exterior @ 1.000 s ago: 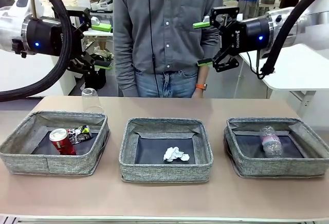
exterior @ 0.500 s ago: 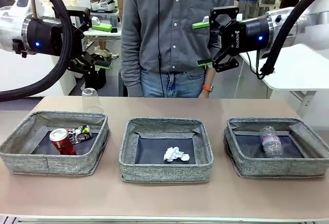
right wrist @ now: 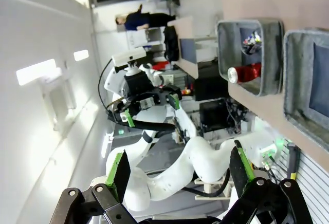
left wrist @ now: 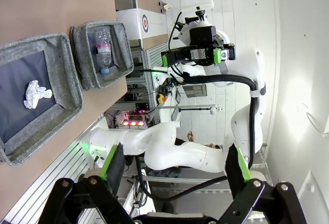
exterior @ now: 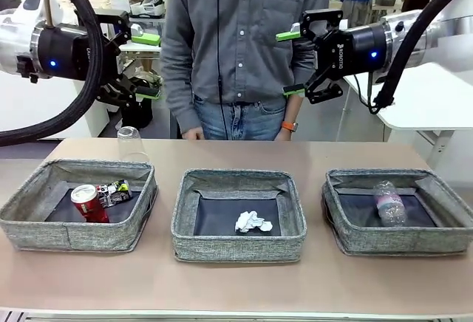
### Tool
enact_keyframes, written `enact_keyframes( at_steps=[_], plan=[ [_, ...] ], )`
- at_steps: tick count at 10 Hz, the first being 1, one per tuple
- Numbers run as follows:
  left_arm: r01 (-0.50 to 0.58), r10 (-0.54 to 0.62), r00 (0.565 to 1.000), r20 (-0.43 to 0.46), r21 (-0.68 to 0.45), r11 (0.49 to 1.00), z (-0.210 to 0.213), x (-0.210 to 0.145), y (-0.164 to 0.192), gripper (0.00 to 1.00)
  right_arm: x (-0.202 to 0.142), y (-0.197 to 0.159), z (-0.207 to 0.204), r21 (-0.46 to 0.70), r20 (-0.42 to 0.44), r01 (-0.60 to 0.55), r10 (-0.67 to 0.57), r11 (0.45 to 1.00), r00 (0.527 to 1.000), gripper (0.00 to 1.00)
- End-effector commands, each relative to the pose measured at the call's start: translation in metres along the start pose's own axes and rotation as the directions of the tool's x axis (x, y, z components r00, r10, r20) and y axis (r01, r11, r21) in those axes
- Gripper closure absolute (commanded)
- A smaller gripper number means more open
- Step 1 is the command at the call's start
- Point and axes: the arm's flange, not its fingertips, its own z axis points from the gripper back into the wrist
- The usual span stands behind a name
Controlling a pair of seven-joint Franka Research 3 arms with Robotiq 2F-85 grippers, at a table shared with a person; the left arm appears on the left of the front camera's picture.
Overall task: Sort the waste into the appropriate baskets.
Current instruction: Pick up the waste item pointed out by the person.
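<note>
Waste is counted as five pieces around the middle basket (exterior: 238,218): one paper ball (exterior: 252,222) inside; red can (exterior: 89,204) and crushed can (exterior: 114,191) in the left basket (exterior: 44,226); one bottle (exterior: 389,202) in the right basket (exterior: 443,226); one clear cup (exterior: 129,144) stands behind the left basket. Left gripper (exterior: 140,65) and right gripper (exterior: 292,62) are held spread wide, empty.

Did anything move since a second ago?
Only the person behind the table shuffled a bit to one side and back. Both robot hands, left hand and right hand, stayed open and raised, holding nothing. The baskets and the waste inside didn't move, nor did the clear plastic cup.
</note>
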Motion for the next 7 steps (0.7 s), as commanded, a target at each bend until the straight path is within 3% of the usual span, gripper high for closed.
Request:
enact_keyframes(
  at_steps=[1,7],
  plan=[
    [-0.012,0.012,1.0,0.009,-0.016,1.0,-0.0008,-0.0004,-0.0039,0.0,0.0,0.0022,-0.0005,0.021,0.006,-0.017,0.017,1.0,1.0,0.0],
    [-0.012,0.012,1.0,0.009,-0.016,1.0,-0.0008,-0.0004,-0.0039,0.0,0.0,0.0022,-0.0005,0.021,0.006,-0.017,0.017,1.0,1.0,0.0]
  ],
)
